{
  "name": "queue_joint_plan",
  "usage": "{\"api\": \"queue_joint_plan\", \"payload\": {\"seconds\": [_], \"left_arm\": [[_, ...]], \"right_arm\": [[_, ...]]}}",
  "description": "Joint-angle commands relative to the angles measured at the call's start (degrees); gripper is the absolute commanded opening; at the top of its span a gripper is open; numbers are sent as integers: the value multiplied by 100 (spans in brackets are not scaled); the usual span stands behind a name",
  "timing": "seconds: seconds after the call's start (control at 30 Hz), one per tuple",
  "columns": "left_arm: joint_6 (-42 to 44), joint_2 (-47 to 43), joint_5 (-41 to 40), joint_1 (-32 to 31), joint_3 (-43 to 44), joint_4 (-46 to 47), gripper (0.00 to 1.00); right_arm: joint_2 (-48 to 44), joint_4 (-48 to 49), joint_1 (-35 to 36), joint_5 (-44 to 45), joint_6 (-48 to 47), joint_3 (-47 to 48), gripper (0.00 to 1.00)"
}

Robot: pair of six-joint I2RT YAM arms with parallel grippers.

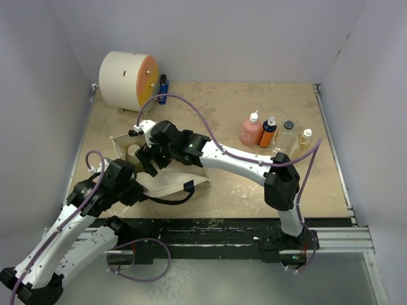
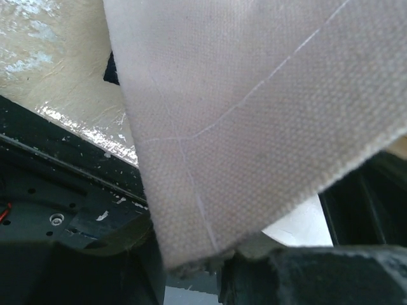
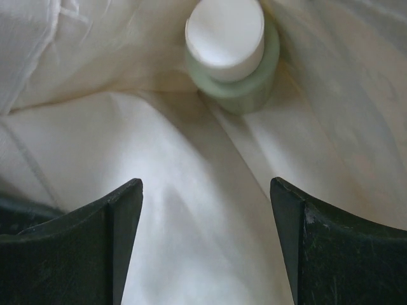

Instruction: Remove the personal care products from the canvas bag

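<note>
While the left gripper [image 1: 138,190] pinches the canvas bag [image 1: 170,184], the right gripper [image 3: 206,241] hangs spread inside, olive-green jar [image 3: 234,57] just ahead.

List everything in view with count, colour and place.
canvas bag: one, cream with dark straps, near left of table
green jar: one, pale green with white cap, inside the bag
bottles: four in a row at right: pink bottle, orange bottle, clear bottle, yellowish bottle
drum: one, white with orange face, far left
blue item: one, beside the drum
table: one, tan
left gripper: black, shut on the bag's fabric
right gripper: black, open inside the bag, facing the jar
</note>
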Motion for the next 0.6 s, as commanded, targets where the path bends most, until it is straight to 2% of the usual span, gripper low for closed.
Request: {"api": "queue_joint_plan", "payload": {"seconds": [0.0, 0.2, 0.33, 0.57], "left_arm": [[-19, 78, 141, 0, 192, -329, 32], [13, 75, 194, 0, 175, -638, 27], [114, 83, 231, -1, 204, -581, 24], [339, 428, 423, 3, 296, -427, 12]], "right_arm": [[267, 579, 39, 334, -357, 587, 84], [829, 1071, 41, 357, -492, 823, 100], [1267, 1007, 38, 390, -560, 1263, 100], [1765, 1384, 39, 495, -570, 1430, 99]]}}
